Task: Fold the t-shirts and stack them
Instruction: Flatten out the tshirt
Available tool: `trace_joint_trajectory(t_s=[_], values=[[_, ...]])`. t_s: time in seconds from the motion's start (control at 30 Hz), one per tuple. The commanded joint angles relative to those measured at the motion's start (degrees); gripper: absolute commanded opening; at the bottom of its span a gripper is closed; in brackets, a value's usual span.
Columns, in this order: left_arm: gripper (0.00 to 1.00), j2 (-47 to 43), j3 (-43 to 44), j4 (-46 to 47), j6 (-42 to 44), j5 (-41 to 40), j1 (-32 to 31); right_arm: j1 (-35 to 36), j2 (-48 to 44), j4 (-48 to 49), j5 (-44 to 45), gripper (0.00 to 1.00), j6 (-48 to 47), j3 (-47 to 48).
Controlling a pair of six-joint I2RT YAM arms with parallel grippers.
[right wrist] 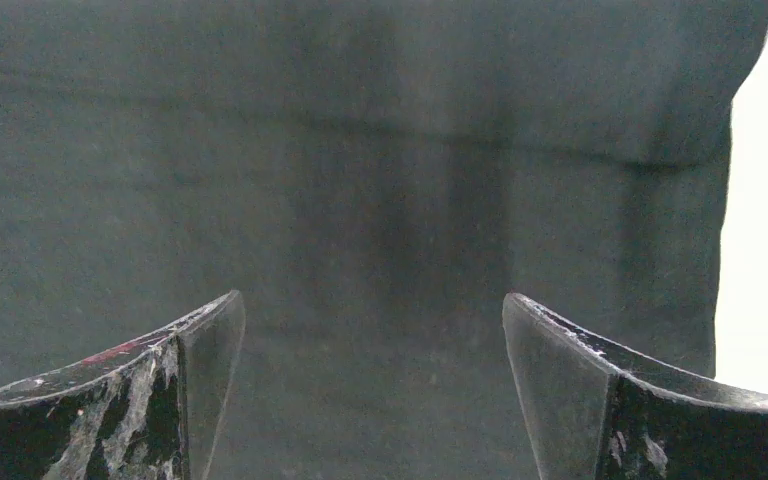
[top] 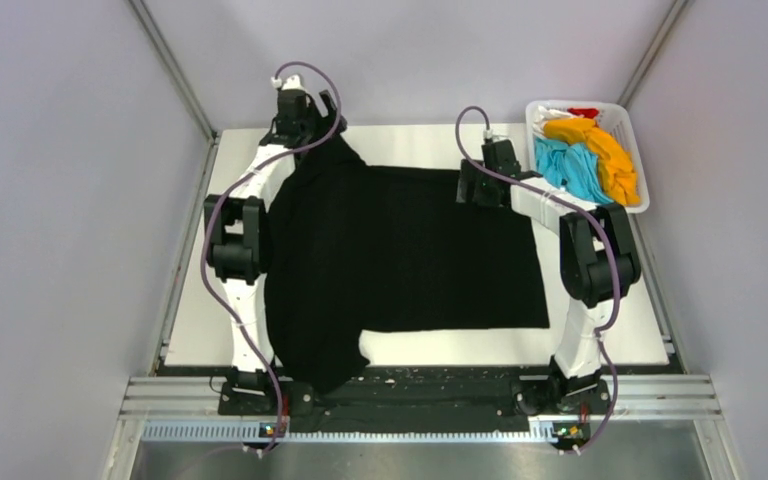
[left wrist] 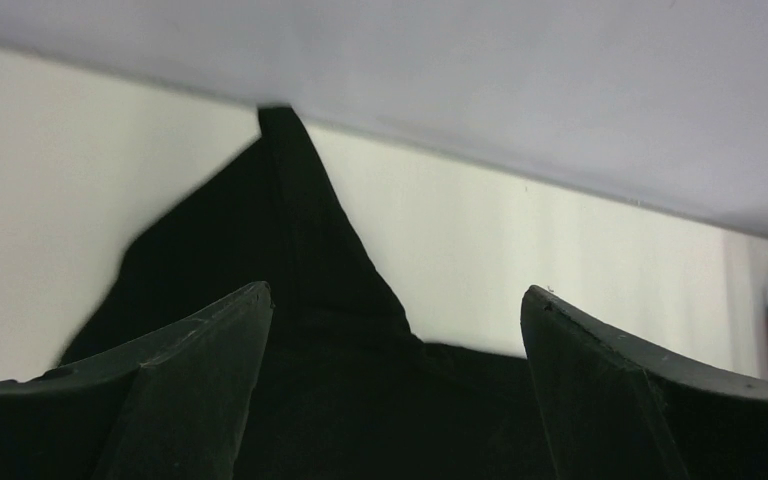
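A large black t-shirt lies spread on the white table. One sleeve points to the far left corner and another part hangs over the near edge. My left gripper hovers open over the far sleeve. In the left wrist view the left gripper has wide jaws with the black cloth below them and nothing gripped. My right gripper stands open at the shirt's far right corner. In the right wrist view the right gripper sits just above flat cloth.
A white plastic basket stands at the back right, beside the right arm. It holds crumpled orange, sky-blue, white and red t-shirts. Grey walls enclose the table on three sides.
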Motion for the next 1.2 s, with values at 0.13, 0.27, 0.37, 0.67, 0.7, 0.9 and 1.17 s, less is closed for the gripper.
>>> trace_joint_trajectory(t_s=[0.13, 0.27, 0.37, 0.67, 0.7, 0.9, 1.17], values=[[0.99, 9.36, 3.79, -0.95, -9.29, 8.9, 0.47, 0.23, -2.02, 0.17, -4.78, 0.99, -0.92, -3.62], [0.99, 12.87, 6.2, -0.89, -11.12, 9.46, 0.48, 0.23, -1.3, 0.18, -3.42, 0.99, -0.83, -4.59], [0.99, 14.57, 6.83, -0.88, -11.58, 8.29, 0.55, 0.23, -0.53, -0.24, -3.22, 0.99, -0.74, -4.58], [0.99, 20.12, 10.52, 7.67, -17.4, 12.66, 1.0, 0.23, 2.14, -1.81, -2.49, 0.99, -0.63, -3.23], [0.99, 21.41, 12.22, 7.71, -18.17, 12.85, 1.0, 0.22, 2.39, -2.14, -2.19, 0.99, -0.65, -3.02], [0.99, 26.52, 18.66, 11.52, -23.3, 14.42, 1.09, 0.21, 2.91, -2.94, -0.42, 0.99, -0.81, -2.45], [0.99, 33.82, 28.65, 21.85, -30.53, 13.55, 1.16, 0.23, 5.02, -4.51, 0.17, 0.99, -0.84, -1.07]])
